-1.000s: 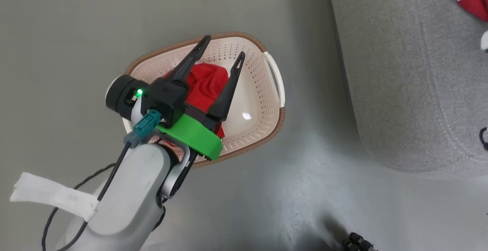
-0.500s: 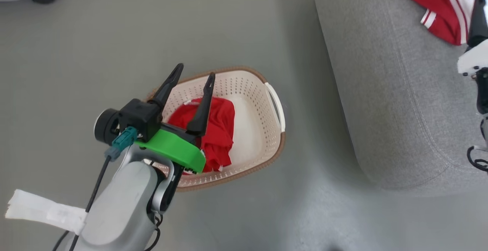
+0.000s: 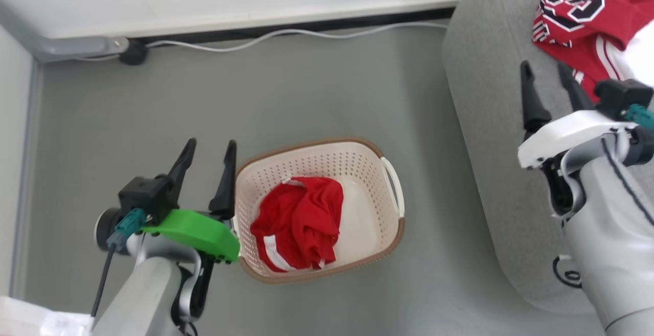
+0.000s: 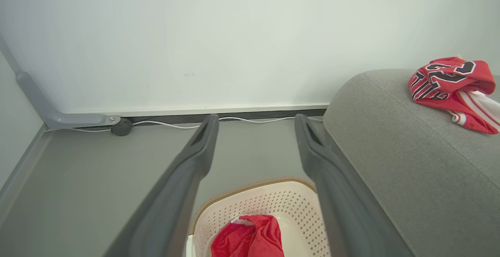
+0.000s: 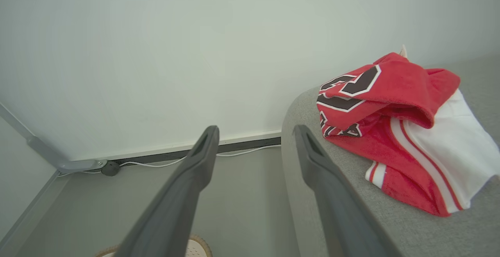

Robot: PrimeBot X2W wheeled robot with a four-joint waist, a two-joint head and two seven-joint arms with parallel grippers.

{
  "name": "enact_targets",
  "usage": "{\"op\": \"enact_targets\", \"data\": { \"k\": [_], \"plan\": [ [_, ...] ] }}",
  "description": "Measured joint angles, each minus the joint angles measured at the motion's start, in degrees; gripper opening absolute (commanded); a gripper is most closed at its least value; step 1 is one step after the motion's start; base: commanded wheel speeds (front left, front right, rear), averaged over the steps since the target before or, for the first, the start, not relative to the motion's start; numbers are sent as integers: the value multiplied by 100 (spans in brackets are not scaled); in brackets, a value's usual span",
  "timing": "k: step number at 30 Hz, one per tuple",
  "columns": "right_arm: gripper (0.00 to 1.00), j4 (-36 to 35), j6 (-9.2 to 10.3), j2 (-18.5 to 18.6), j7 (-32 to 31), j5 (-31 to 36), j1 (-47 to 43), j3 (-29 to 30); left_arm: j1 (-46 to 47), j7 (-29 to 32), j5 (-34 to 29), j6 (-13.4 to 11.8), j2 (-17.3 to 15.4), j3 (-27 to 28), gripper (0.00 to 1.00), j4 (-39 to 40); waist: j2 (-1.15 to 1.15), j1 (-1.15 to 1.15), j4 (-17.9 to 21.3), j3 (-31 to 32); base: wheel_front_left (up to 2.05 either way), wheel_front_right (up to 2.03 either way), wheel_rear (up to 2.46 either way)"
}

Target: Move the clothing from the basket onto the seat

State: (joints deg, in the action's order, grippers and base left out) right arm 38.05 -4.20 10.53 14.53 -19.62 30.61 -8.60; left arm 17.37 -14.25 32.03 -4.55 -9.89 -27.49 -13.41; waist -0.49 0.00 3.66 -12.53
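Note:
The cream basket (image 3: 391,193) with its brown rim stands on the grey floor, and a crumpled red garment (image 3: 301,229) with white stripes lies in its left half. My left gripper (image 3: 208,148) is open and empty, just left of the basket's rim. On the light-grey sofa (image 3: 490,121) at the right lies a red jersey (image 3: 582,14) with black-and-white lettering. My right gripper (image 3: 544,68) hangs open and empty above the sofa, just short of that jersey. The left wrist view holds the basket (image 4: 273,202), the red garment (image 4: 250,237) and the jersey (image 4: 453,81); the right wrist view holds the jersey (image 5: 394,132).
A white wall with a dark skirting strip (image 3: 286,27) closes the back. A white cable (image 3: 286,34) runs along it and on behind a dark round foot. A grey leg (image 3: 66,45) bends at the back left corner. Grey floor (image 3: 434,183) separates basket and sofa.
The head camera has tilted up, bringing wall and skirting into view. My left gripper has pulled back from over the basket to its left side, empty. My right gripper has come into view over the sofa.

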Motion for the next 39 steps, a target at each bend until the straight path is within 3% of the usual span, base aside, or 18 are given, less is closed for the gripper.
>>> {"op": "enact_targets", "data": {
  "k": [6,15,39],
  "plan": [
    [100,-309,38,-188,0,264,-369,-181,-352,-1,4,-53,-103,332,100,-59,0,0,-240,372,0,0,0],
    [100,-660,254,-545,0,389,-1086,-298,-942,-1,-4,-108,-181,940,100,68,0,0,-503,878,0,0,0],
    [100,-1252,432,-649,0,379,-2309,-426,-2017,0,-257,-156,-232,1534,100,424,0,0,-617,1451,0,0,0]
  ]
}}
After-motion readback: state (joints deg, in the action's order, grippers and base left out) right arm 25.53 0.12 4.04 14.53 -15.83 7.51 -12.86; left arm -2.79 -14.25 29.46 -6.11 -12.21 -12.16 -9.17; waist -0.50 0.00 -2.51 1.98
